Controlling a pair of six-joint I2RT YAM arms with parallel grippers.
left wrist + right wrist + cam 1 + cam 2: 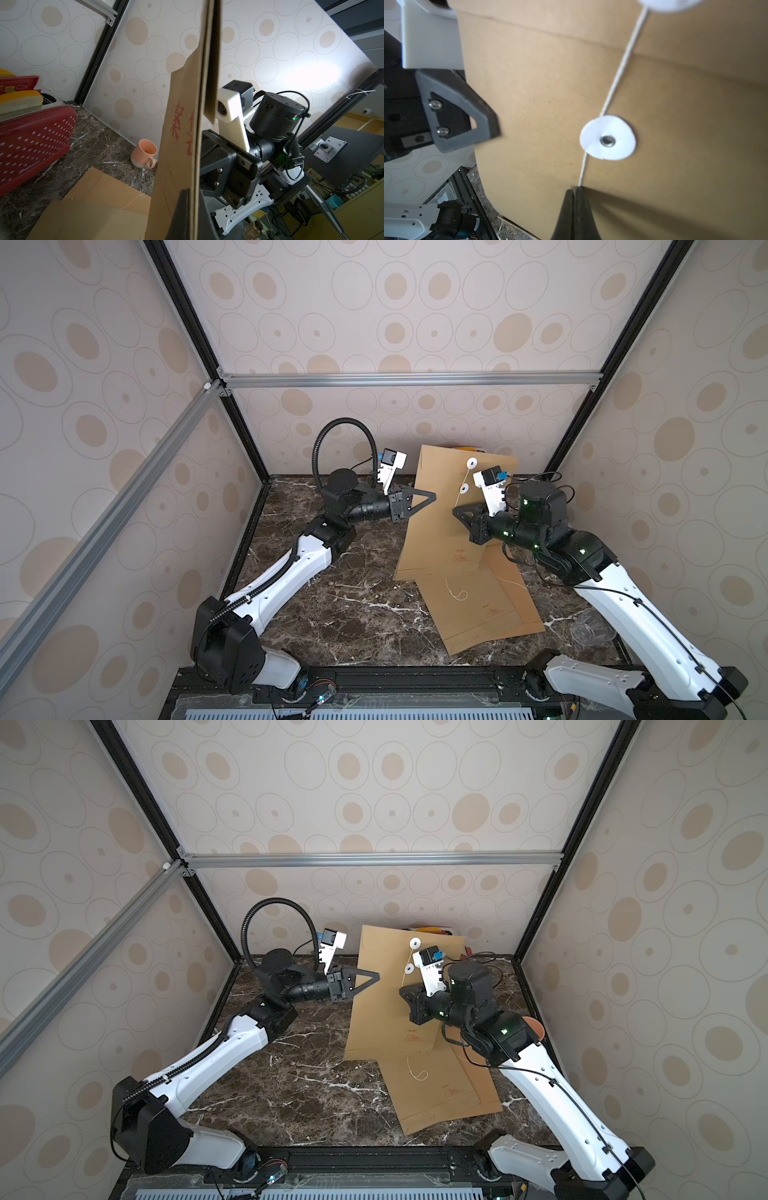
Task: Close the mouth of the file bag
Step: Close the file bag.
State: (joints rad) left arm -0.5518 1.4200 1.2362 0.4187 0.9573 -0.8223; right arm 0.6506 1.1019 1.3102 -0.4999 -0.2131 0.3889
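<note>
Dark marble tabletop (332, 605), two overlapping brown envelopes (478, 622) lying flat, peach mug (144, 152), red toaster (35, 135)

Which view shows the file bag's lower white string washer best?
Right wrist: the washer is close up, with its rivet and the string clear. In both top views the washer is tiny. Left wrist sees the file bag edge-on; washer hidden.

Three file bags are in view: one upright file bag (436, 531) and two flat file bags (108, 187) (87, 220) on the table (332, 614). The upright one carries two white discs (471, 463) (464, 489) and one taut string (618, 72). Two loose strings (455, 595) (513, 583) lie below. There are two arms with one gripper each: the left gripper (433, 494) and the right gripper (456, 512). There is also one mug (144, 152), one red toaster (35, 141) and one clear cup (590, 630).
</note>
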